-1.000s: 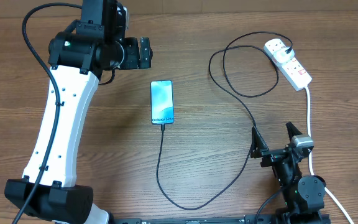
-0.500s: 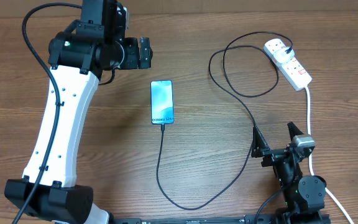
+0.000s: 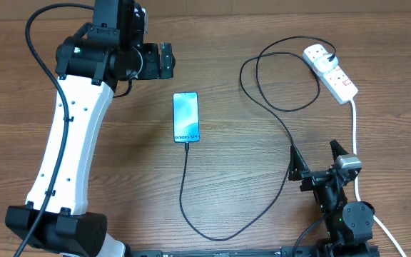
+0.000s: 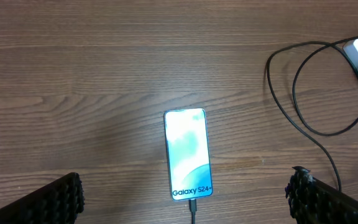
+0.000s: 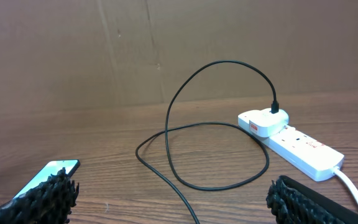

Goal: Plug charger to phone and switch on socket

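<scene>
Above the tabletop (image 3: 120,178), the left gripper (image 3: 168,61) and right gripper (image 3: 312,153) stand wide open and empty. The socket (image 3: 332,71) lies at the far right and the phone (image 3: 186,117) mid-table, with the charger (image 5: 227,61) apparently seated in it. The right gripper should next reach over and press the socket's switch.

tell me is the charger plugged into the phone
Plugged in: the charger runs into the bottom edge of the phone, whose screen is lit.
</scene>
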### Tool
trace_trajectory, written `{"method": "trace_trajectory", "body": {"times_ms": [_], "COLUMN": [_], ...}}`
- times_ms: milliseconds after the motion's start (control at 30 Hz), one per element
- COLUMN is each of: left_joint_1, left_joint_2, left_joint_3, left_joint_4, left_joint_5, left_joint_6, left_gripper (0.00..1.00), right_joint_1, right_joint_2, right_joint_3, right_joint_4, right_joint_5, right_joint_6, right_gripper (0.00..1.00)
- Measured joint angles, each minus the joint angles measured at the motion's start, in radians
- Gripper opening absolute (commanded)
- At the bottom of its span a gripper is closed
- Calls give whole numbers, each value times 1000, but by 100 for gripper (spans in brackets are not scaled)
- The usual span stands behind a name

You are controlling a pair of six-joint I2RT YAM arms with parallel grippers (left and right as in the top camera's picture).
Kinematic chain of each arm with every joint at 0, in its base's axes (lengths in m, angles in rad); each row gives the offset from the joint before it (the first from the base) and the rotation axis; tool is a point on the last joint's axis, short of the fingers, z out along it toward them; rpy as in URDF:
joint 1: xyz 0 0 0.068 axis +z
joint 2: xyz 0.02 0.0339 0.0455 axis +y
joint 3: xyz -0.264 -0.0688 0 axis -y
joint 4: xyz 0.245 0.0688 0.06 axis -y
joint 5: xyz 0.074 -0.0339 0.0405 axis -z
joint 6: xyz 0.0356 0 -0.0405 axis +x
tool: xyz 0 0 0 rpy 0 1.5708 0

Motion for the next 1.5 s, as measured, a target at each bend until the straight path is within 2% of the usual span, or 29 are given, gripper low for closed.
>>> {"method": "trace_trajectory", "body": {"times_ms": [1500], "left_joint_1": [-21], "left_joint_2": [-39], "left_joint_3": [0], "left_joint_4": [-27], "left_joint_5": [-4], "left_joint_6": [0], "left_gripper": [100], "right_joint_1": [0], "right_joint_2": [0], "right_joint_3": [0], "right_joint_4": [0], "right_joint_5": [0], "right_joint_6": [0], "right_gripper": [100]}}
